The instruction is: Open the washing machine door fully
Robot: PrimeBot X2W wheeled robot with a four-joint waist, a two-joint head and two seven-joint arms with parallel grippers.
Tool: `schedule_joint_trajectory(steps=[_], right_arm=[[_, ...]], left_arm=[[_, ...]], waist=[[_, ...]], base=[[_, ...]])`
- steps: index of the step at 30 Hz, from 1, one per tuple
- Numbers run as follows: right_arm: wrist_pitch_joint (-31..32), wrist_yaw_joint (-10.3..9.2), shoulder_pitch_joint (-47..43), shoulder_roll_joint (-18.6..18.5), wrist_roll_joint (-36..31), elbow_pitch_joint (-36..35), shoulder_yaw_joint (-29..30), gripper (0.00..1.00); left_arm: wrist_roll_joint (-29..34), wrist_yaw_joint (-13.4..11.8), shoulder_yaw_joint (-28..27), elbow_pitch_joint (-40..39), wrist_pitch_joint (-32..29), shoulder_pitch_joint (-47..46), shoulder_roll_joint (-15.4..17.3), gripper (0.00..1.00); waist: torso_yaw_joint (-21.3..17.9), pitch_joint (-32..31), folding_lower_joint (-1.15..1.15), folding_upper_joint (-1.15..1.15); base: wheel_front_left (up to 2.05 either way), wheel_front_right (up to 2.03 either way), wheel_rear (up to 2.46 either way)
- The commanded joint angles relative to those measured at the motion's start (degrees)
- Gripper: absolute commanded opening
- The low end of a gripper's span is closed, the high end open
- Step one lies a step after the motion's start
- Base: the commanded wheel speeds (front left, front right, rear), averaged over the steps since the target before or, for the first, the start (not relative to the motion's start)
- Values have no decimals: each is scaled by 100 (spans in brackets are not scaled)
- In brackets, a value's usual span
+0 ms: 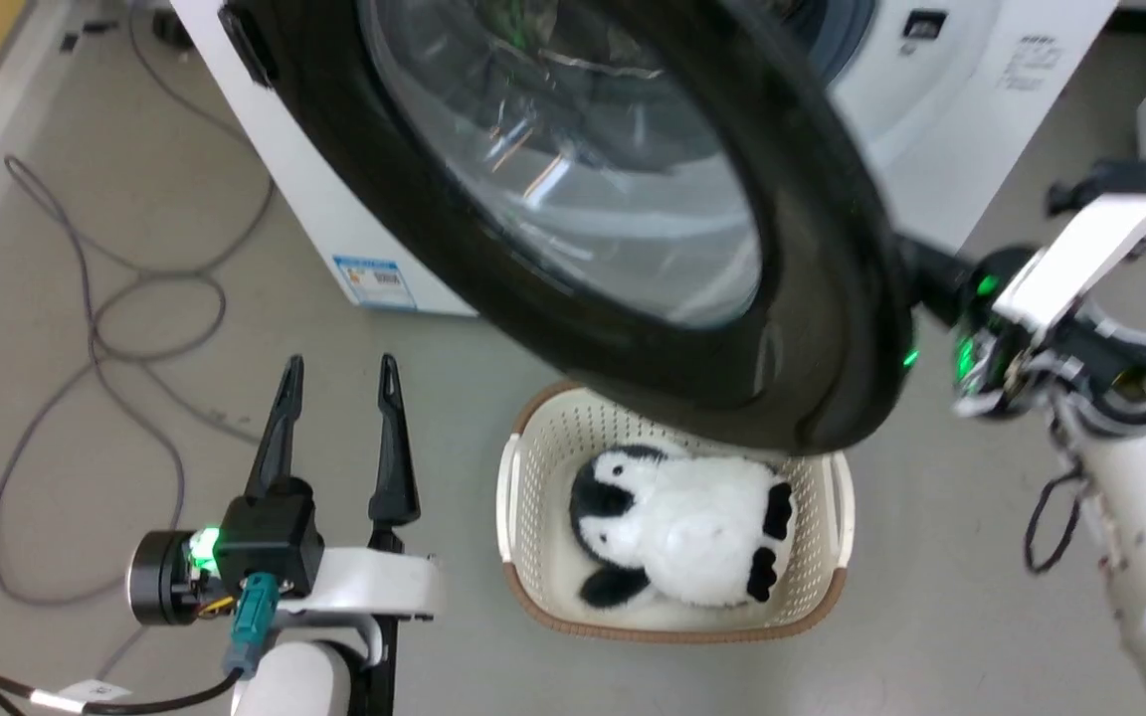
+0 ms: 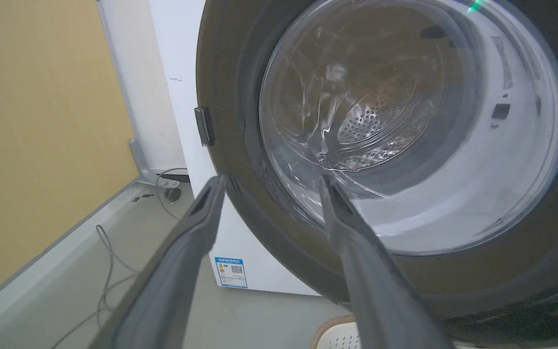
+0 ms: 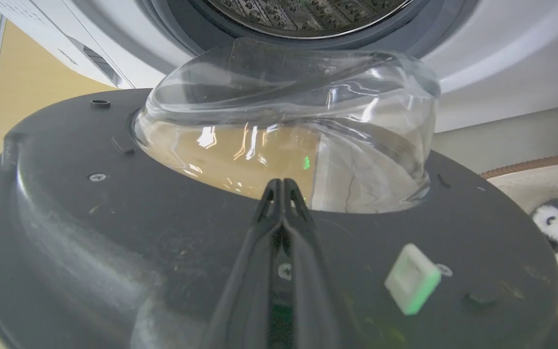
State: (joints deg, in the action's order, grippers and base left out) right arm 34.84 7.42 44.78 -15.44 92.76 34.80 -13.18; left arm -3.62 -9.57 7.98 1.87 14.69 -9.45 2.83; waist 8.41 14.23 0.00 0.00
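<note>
Door (image 1: 832, 259): stiff, hinged, prob. heavy; glossy, slippery; glass (image 3: 284, 121) fragile, so push inner black face.
Right pincer (image 3: 284, 184): pressed together, at inner face.
Left pincer (image 1: 339, 363): spread.

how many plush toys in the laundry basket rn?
1: a black-and-white penguin plush lying in the cream basket, below the open washing machine door. The door covers the basket's far end, so another could be hidden there.
</note>
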Motion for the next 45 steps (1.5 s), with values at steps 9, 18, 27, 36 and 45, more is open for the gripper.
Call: schedule_joint_trajectory(steps=[9, 18, 27, 36, 45], right_arm=[[305, 7, -968, 258, -17, -668, -322, 0], [457, 7, -1770, 591, 71, -1320, -554, 0], [571, 7, -2553, 837, -75, -1919, -997, 0], [319, 7, -3143, 951, -249, -2414, -1162, 0], [-1333, 7, -3337, 722, -1145, -3159, -545, 0]], left_arm=[[90, 98, -83, 107, 30, 287, 5, 100], [112, 148, -125, 173, 30, 478, 5, 100], [161, 195, -205, 255, 30, 683, 5, 100], [181, 198, -289, 315, 30, 867, 5, 100], [195, 201, -386, 329, 30, 1015, 5, 100]], waist=[[-88, -451, 0, 0], [-140, -711, 0, 0], [-100, -1011, 0, 0], [-127, -1243, 0, 0], [-230, -1396, 0, 0]], base=[[0, 0, 0], [0, 0, 0], [0, 0, 0], [0, 0, 0], [0, 0, 0]])
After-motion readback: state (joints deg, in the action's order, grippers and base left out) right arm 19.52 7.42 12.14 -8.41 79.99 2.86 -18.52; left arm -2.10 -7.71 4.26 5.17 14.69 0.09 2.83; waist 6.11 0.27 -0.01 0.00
